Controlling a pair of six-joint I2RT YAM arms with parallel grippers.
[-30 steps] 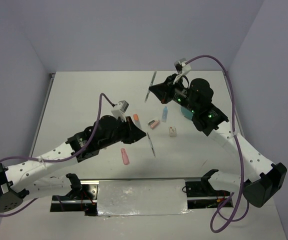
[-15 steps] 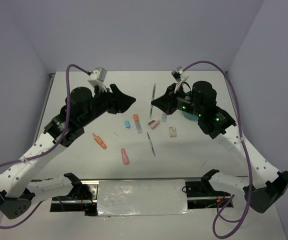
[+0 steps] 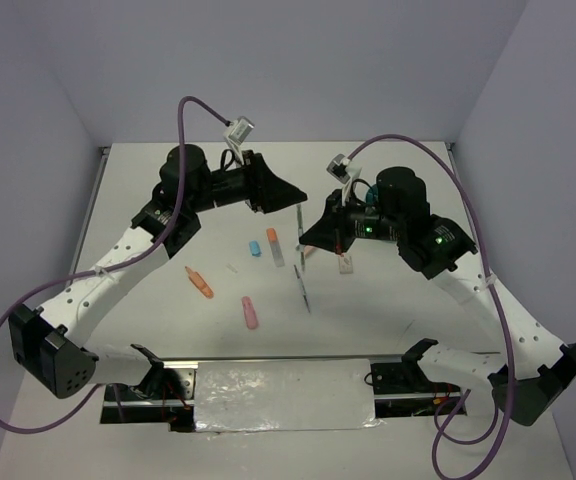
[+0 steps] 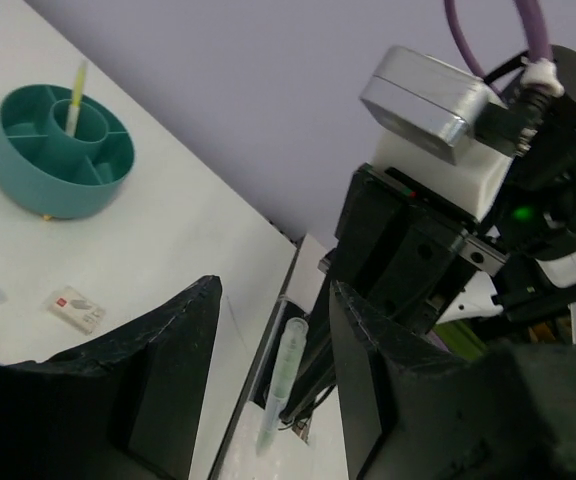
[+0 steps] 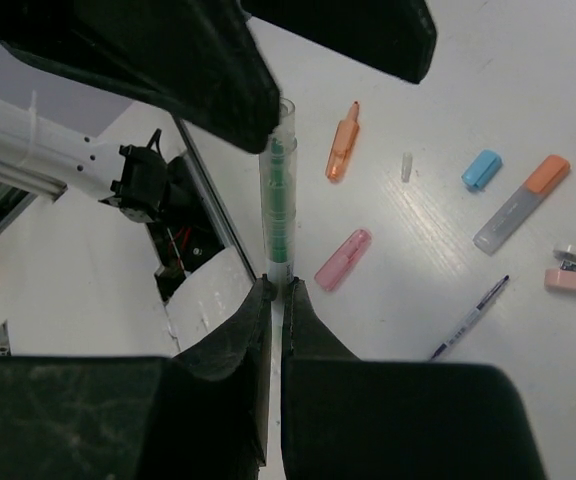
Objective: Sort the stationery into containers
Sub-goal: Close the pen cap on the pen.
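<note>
While it is kept upright above the white table (image 3: 368,310), the thin clear pen with a green core (image 5: 276,190) is pinched around its middle by the closed fingers of the right gripper (image 5: 277,288). The left gripper (image 4: 273,290) is placed around the pen's upper part with its two black fingers spread wide. In the left wrist view the pen is seen in the gap, touching neither. In the right wrist view one finger overlaps the pen's top, and contact there cannot be told.

On the table below are laid an orange highlighter (image 5: 342,150), a pink highlighter (image 5: 343,258), a small blue cap (image 5: 482,169), a grey highlighter with an orange cap (image 5: 521,203) and a dark thin pen (image 5: 468,318), all apart from one another.

Well away, the round teal plastic organiser with inner dividers (image 4: 38,185) is seen on the table, a yellow pen (image 4: 76,90) standing in its central compartment. A small white eraser (image 4: 75,308) is laid near it.
</note>
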